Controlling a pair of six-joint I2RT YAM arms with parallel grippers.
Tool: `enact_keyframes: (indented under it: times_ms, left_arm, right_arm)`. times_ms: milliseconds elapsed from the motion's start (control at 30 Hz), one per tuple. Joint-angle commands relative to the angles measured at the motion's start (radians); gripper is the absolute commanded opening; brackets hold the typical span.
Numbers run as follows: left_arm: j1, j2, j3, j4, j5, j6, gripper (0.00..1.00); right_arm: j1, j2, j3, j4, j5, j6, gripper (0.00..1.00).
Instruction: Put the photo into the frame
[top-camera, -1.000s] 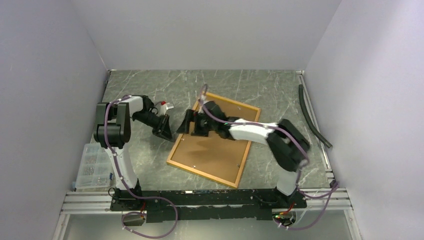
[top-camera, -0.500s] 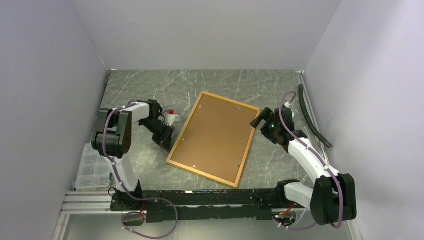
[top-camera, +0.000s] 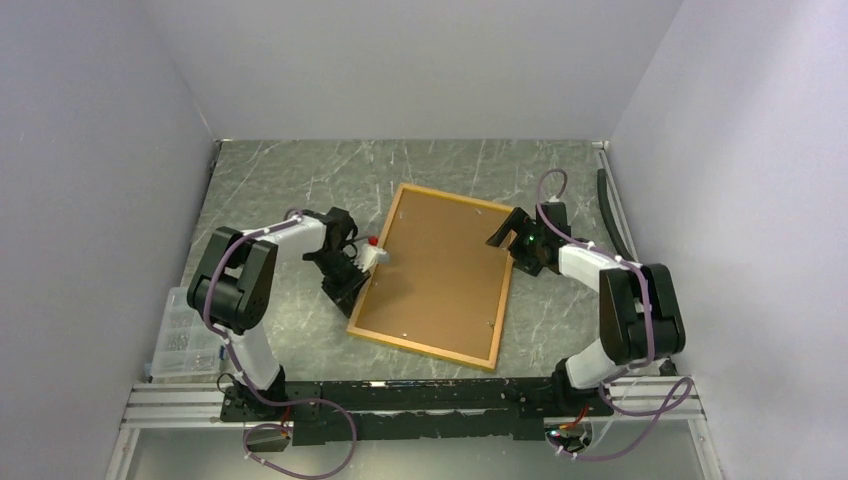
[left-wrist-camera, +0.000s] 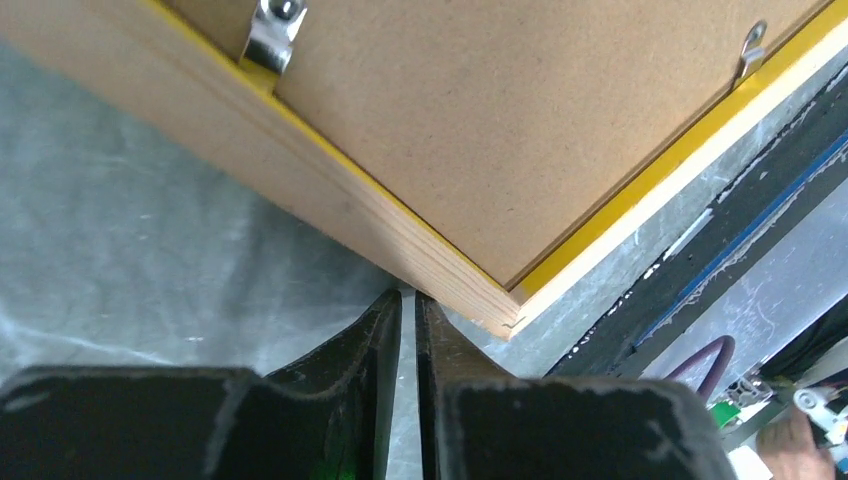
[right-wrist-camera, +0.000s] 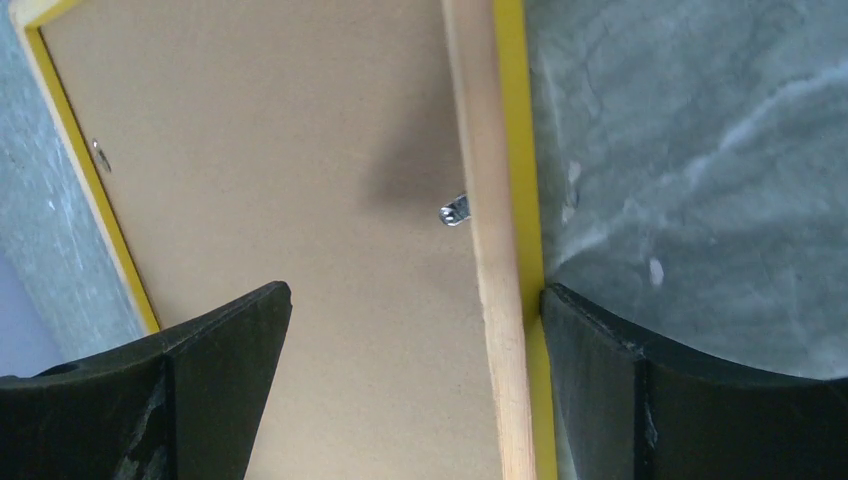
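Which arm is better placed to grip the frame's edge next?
Right, probably. The right hand is open astride the right rail of the frame. The left hand is nearly shut, its tips just outside the frame near a corner, gripping nothing.

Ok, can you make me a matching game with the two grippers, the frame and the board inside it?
Things:
1. left gripper
2. right gripper
3. frame
4. backing board

What each is like:
A. wide open
B. plain brown
C. almost shut, holding nothing
D. yellow rails, lying back up

Pairs: 1-C, 2-A, 3-D, 4-B
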Motion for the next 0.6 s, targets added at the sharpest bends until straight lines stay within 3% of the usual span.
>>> enact_keyframes:
  times_ms: [0,367,567]
  left_arm:
    - [-0.079,0.030,-0.024,0.056,-0.031,0.022,0.18]
    - [-0.370,0.087,0.014,0.020,0.046,0.005,0.20]
    - [-0.378,0.048,0.061,-0.061,0.076,0.022,0.27]
  right_arm:
    - [0.024,0.078,0.069,0.107,-0.106,0.024,1.00]
    - [0.129,0.226,0.239,0.070,-0.132,0.025,1.00]
    - [0.126,0.261,0.361,-0.077,-0.047,-0.055,1.00]
